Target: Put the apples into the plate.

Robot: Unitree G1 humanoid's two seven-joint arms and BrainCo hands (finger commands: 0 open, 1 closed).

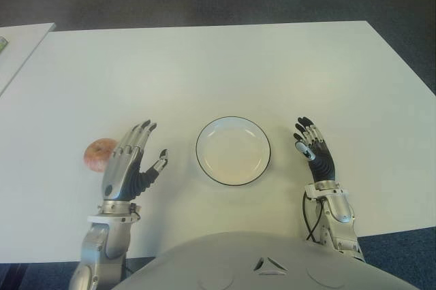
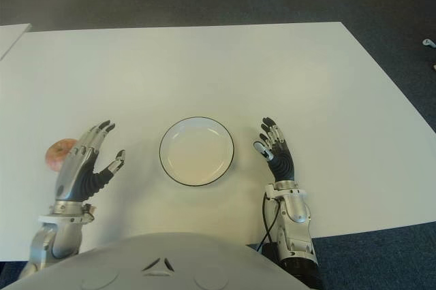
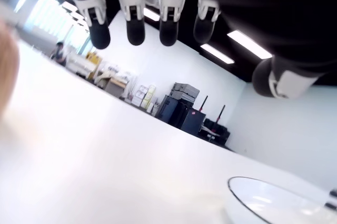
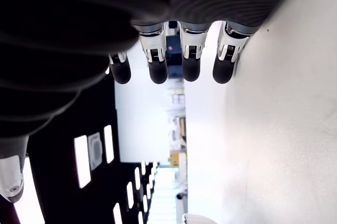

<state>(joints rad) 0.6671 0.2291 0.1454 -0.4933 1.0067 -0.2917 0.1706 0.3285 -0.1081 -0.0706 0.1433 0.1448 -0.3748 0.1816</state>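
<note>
Overhead, left eye view: a round white plate (image 1: 233, 150) with a thin dark rim sits bare on the smooth white table (image 1: 204, 65), between the two hands.
Apple: one round, reddish-yellow apple (image 1: 99, 154) lies on the table just beside the left hand (image 1: 131, 164), on its outer side, partly hidden by the fingers; round as it is, no long axis or stem direction can be read.
Left hand: metal and dark jointed, fingers spread and extended, thumb out toward the plate, holding nothing.
Right hand (image 1: 315, 150): right of the plate, apart from the rim, fingers extended and relaxed, empty.
Right eye view: same layout; the table around the plate is bare, and nothing stands between apple and plate except the left hand itself.
Left wrist view: four dark fingertips (image 3: 134, 30) hang straight and uncurled above the glossy tabletop; the plate's rim shows ahead, and a blurred orange patch at the frame edge is perhaps the apple.
Right wrist view: fingertips (image 4: 158, 71) straight, side by side, gripping nothing, beside the white tabletop.
</note>
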